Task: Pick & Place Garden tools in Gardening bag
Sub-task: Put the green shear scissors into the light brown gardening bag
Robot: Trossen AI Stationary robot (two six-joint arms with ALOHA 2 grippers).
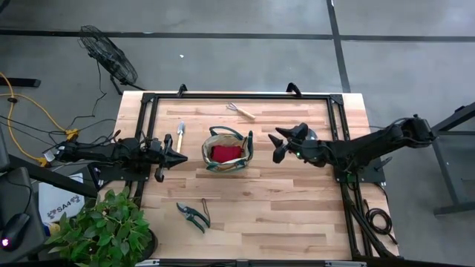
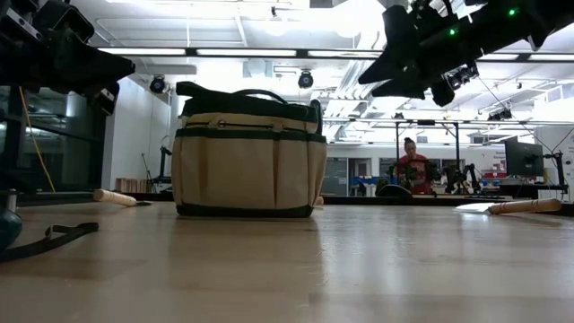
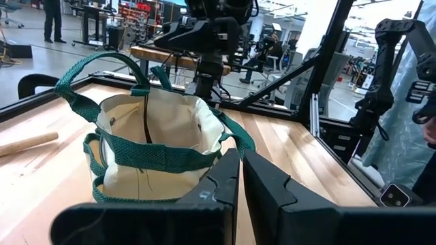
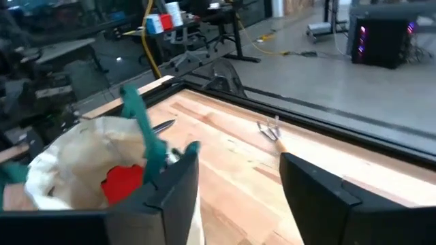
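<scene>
The beige gardening bag (image 1: 227,148) with teal-green trim stands upright on its base at mid-table, and the red glove (image 1: 225,153) lies inside it. A wooden-handled trowel (image 1: 179,133) lies on the table left of the bag. The wire-tined rake (image 1: 241,111) lies near the far edge, and dark pruning shears (image 1: 194,215) lie toward the near edge. My left gripper (image 1: 178,157) is shut and empty, level, just left of the bag (image 3: 157,146). My right gripper (image 1: 278,144) is open and empty, above the table just right of the bag (image 4: 88,163).
A black metal frame (image 1: 338,133) runs along the table's left, far and right sides. Bare wood lies to the right of the shears (image 1: 297,215). Off the table are a potted plant (image 1: 104,230) at the near left and a fan (image 1: 107,63) at the far left. A person (image 2: 413,166) stands far off in the room.
</scene>
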